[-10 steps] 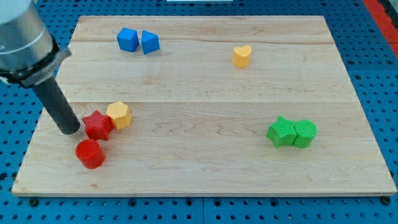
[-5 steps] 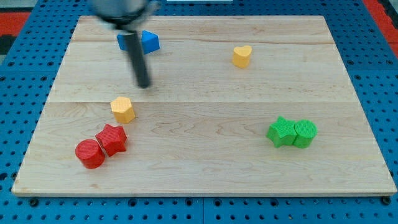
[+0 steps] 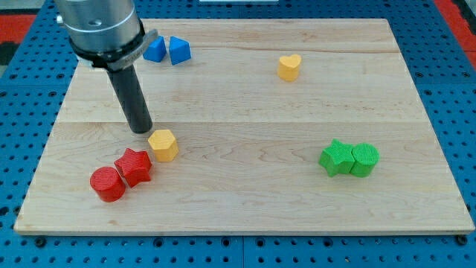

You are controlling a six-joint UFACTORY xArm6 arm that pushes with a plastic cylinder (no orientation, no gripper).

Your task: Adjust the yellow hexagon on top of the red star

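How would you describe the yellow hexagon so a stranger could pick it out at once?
Start at the wooden board's lower-left area, where a red cylinder and red star sit together. Just up and right of the star is the yellow hexagon, beside my tip. The only other yellow block is a heart, far off.

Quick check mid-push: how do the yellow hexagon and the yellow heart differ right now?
The yellow hexagon is six-sided; the yellow heart is lobed. The hexagon lies low on the view's left, beside the red star and my tip; the heart stands alone near the top. Both are yellow.
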